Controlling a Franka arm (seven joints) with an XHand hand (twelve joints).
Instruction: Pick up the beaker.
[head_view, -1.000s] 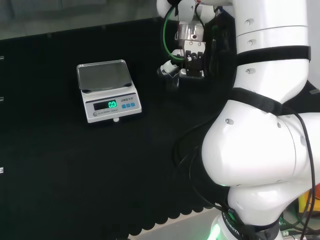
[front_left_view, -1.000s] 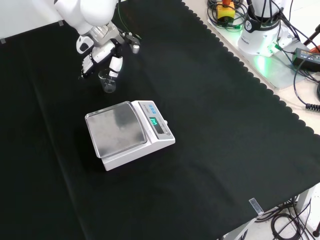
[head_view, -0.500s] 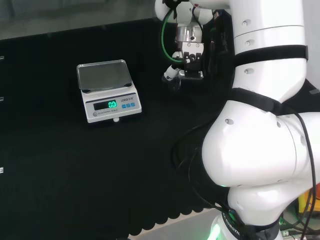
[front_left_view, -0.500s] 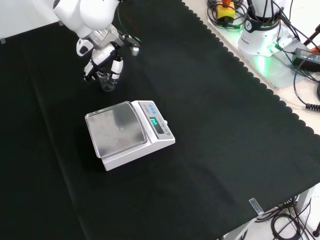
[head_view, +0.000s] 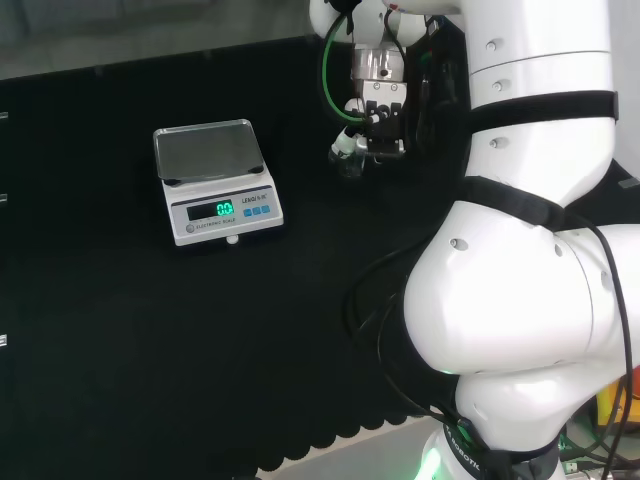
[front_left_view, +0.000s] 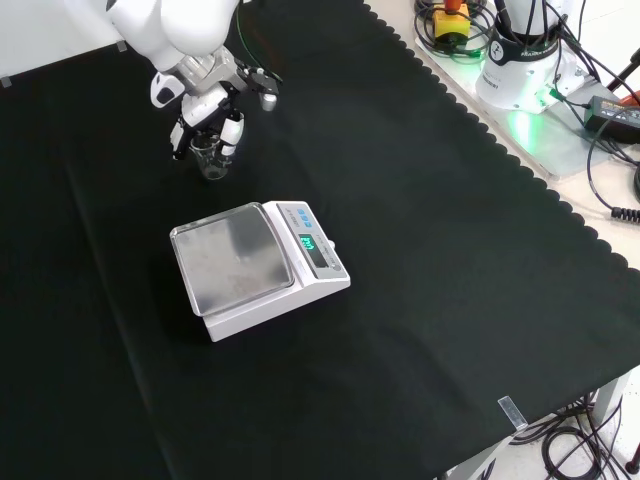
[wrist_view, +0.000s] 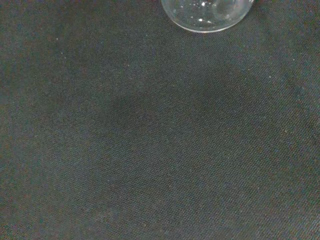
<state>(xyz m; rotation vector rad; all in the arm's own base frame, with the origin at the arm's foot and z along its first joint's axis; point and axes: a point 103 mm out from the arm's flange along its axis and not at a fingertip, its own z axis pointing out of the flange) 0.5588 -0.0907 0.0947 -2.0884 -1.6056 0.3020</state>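
Your hand (front_left_view: 215, 122) has its fingers curled round the beaker (front_left_view: 209, 158), beyond the scale (front_left_view: 258, 267), so it can lift off the bench (front_left_view: 420, 240).

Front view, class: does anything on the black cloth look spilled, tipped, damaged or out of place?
Nothing stands out. The beaker stands upright within the hand, the scale sits flat beside it, and the cloth shows no spill.
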